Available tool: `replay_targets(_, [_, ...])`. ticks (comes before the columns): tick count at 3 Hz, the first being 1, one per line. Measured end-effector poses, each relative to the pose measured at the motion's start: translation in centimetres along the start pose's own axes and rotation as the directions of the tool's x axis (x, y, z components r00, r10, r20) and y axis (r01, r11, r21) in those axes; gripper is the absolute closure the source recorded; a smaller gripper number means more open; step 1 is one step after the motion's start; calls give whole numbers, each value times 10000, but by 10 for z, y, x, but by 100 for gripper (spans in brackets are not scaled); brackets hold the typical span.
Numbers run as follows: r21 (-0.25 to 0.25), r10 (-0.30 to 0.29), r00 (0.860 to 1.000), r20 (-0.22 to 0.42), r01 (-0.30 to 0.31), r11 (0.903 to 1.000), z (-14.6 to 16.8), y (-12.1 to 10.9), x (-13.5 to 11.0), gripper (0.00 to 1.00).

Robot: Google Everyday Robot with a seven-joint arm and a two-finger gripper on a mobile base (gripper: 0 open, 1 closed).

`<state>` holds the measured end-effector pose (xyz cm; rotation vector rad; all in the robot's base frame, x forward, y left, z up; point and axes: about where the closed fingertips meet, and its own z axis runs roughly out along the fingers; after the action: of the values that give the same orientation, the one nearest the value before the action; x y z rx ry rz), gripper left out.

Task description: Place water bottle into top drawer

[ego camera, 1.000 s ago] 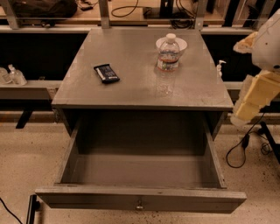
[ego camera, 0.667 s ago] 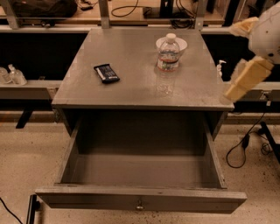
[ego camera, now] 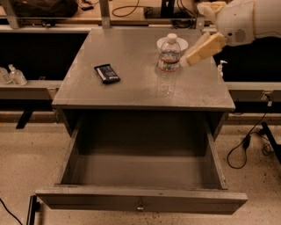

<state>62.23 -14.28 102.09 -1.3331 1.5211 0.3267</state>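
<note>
The water bottle (ego camera: 168, 66), clear with a white cap and a red-and-white label band, stands upright on the grey cabinet top, right of centre. The top drawer (ego camera: 140, 198) is pulled fully out below it, with its knob (ego camera: 140, 205) on the front panel, and nothing shows inside. My gripper (ego camera: 192, 36) hangs over the cabinet top's back right, just right of the bottle. It is open: the lower finger (ego camera: 204, 48) points down-left with its tip close to the bottle's shoulder, and the upper finger (ego camera: 210, 7) is higher and farther back. It holds nothing.
A white bowl (ego camera: 180, 43) sits right behind the bottle. A black snack bar (ego camera: 107, 73) lies on the cabinet top at the left. A small pump dispenser (ego camera: 221, 69) stands beyond the right edge. Small bottles (ego camera: 13, 74) sit on the left shelf. Cables (ego camera: 246, 145) lie on the floor at the right.
My gripper has moved left and up from beside the cabinet's right edge to over the top, closing in on the bottle. The bottle and the drawer have not moved.
</note>
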Motion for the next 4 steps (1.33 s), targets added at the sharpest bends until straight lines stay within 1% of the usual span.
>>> replay_targets(1, [-519,978,9841,1486,-910,9945,33,-12,-10,0])
replay_targets(2, [-1336,2112,9607,1803,-1888,9729,65,-7,0,0])
replay_targets(3, [-1950,3327,9257,1800,-2979,9345,89,1,22,18])
replay_targets(4, [-2356,3929,9019,1792,-3484,9072,106,7,35,41])
